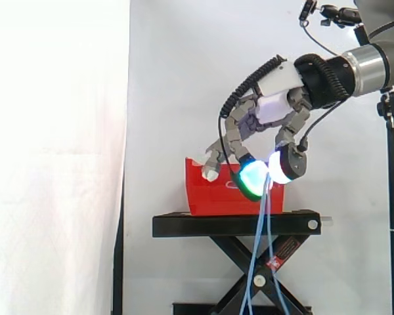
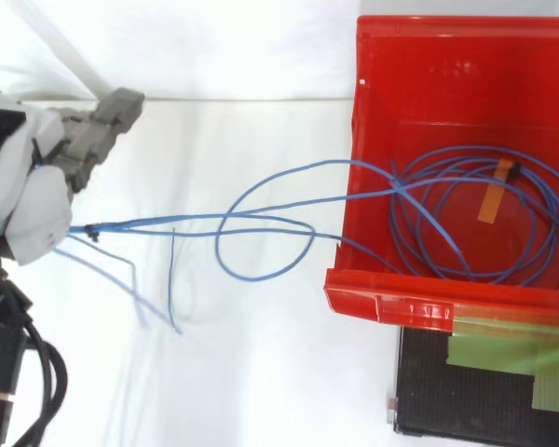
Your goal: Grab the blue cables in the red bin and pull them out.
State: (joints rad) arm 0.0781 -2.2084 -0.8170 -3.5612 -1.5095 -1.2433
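Arm (image 1: 374,65) enters from the upper right in side view, wrist tipped down and left. Hand (image 1: 274,105) has its fingers curled, green pad (image 1: 252,178) and white pad (image 1: 281,167) pinched together on blue cables (image 2: 130,226). Other fingers are bent and spread left.

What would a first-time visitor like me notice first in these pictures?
Probably the robot hand in the side view, its pads glowing green and white as they pinch the blue cables, which hang down past the black stand. From above, those cables stretch from the hand across to a coil lying inside the red bin.
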